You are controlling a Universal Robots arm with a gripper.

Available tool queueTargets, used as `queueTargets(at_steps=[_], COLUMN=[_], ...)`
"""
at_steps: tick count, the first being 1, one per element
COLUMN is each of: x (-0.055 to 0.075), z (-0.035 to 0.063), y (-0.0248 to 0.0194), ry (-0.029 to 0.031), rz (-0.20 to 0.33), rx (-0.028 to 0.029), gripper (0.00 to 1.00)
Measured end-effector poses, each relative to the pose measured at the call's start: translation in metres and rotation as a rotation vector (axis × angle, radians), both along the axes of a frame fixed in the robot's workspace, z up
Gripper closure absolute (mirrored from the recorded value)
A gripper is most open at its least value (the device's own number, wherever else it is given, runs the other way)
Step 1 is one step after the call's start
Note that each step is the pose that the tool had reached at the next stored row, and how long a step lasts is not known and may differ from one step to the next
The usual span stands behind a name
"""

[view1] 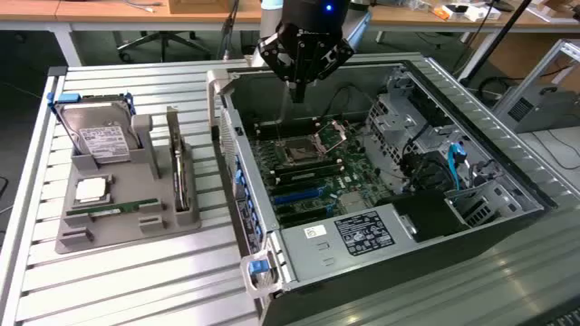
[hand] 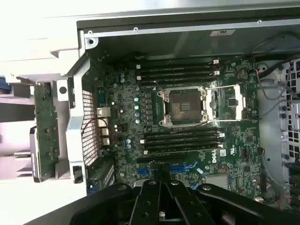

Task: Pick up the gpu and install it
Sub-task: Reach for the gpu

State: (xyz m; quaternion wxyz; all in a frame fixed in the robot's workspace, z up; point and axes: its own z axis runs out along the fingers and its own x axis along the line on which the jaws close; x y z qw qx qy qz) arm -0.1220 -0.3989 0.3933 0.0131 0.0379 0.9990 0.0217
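The gpu is parked on edge in the gray holder just beside the computer case, on the exterior view's left of it, nothing touching it. Further back the gripper hangs over the open case above the motherboard, clenched tight and empty

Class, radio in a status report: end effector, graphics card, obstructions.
End effector shut, empty, over the open computer case. Graphics card in its holder, untouched. No obstruction seen.
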Motion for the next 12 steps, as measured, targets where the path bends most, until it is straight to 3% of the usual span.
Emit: queueTargets(at_steps=[12], x=[-0.0048], z=[0.0], y=[0.0], ry=[0.0], rz=[0.0], rx=[0.0], gripper=[0.89])
